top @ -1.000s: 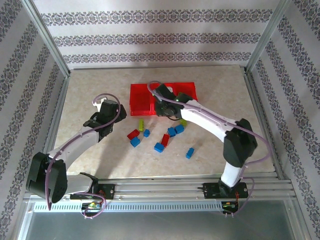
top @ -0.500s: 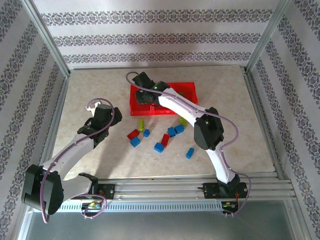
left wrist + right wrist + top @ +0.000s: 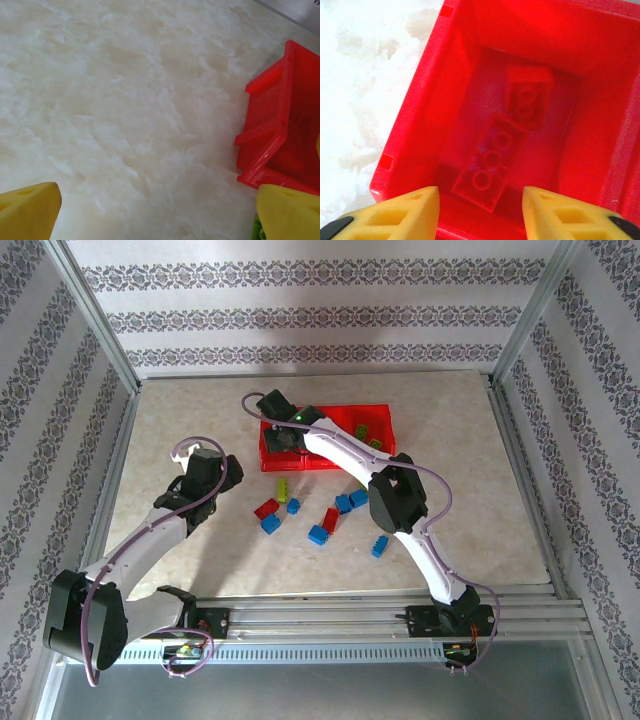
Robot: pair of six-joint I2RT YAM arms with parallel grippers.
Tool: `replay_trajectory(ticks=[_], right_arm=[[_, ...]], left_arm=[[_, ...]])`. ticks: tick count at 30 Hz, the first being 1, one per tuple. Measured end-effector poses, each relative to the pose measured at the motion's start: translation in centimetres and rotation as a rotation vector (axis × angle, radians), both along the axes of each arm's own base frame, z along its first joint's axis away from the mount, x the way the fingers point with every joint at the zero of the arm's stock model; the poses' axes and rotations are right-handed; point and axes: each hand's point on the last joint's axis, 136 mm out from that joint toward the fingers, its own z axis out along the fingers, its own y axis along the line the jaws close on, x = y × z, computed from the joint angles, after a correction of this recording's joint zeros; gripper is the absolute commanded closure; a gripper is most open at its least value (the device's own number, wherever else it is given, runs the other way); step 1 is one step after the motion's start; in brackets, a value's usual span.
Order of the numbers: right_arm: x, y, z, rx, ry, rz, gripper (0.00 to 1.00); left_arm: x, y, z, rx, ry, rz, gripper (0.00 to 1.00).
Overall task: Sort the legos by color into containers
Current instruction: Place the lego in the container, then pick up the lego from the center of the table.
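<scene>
The containers (image 3: 340,420) are a row of three red bins at the table's back centre. My right gripper (image 3: 279,428) hovers over the left bin (image 3: 415,125), open, with nothing between its yellow fingers (image 3: 400,215). Two red legos (image 3: 490,162) (image 3: 530,95) lie on that bin's floor below the jaws. Yellow-green legos (image 3: 368,436) lie in the right bin. My left gripper (image 3: 207,464) hangs wide open over bare table left of the bins, and in the left wrist view (image 3: 157,220) the bins' corner (image 3: 280,130) shows at the right. Loose legos lie in front of the bins: red (image 3: 265,508) (image 3: 330,519), blue (image 3: 318,535) (image 3: 380,546), yellow-green (image 3: 283,487).
The right arm's elbow (image 3: 397,502) hangs over the loose bricks near two blue ones (image 3: 350,500). A metal frame (image 3: 110,430) and patterned walls enclose the marble table (image 3: 470,470). Bare table lies at the far left and right.
My right gripper swung left from the middle of the bins to above the left bin, and its jaws parted. The left arm shifted slightly left.
</scene>
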Motion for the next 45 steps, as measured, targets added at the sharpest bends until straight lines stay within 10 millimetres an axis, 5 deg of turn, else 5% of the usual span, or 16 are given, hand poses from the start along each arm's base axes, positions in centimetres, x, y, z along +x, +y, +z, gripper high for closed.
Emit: replay_trajectory(ticks=[13,17,19,27,38,45], right_arm=[[-0.2,-0.2,1.1,0.009,-0.009,-0.001,0.34],[-1.2,-1.1,2.9,0.019,-0.019,-0.006,0.19],[-1.8,-1.9,4.0,0.026,-0.028,-0.017,0.02],[-5.6,-6.9,6.8,0.032,-0.07,-0.09,0.02],[-10.4,-16.2,5.3,-0.029,-0.087,-0.289,0.02],[-12.3,-20.1,5.0,-0.039,-0.13,-0.396,0.02]], left_arm=[[0.0,-0.3,-0.1,-0.007,0.006,-0.017,0.0],[-0.1,-0.6,-0.3,-0.002,0.016,-0.045,0.0],[-0.2,-0.7,-0.4,0.001,0.024,-0.062,0.0],[-1.0,-1.8,-1.1,0.024,0.087,-0.178,0.0],[-2.5,-5.0,-2.5,0.009,0.254,-0.392,0.0],[-3.5,-7.8,-5.0,0.023,0.418,-0.522,0.0]])
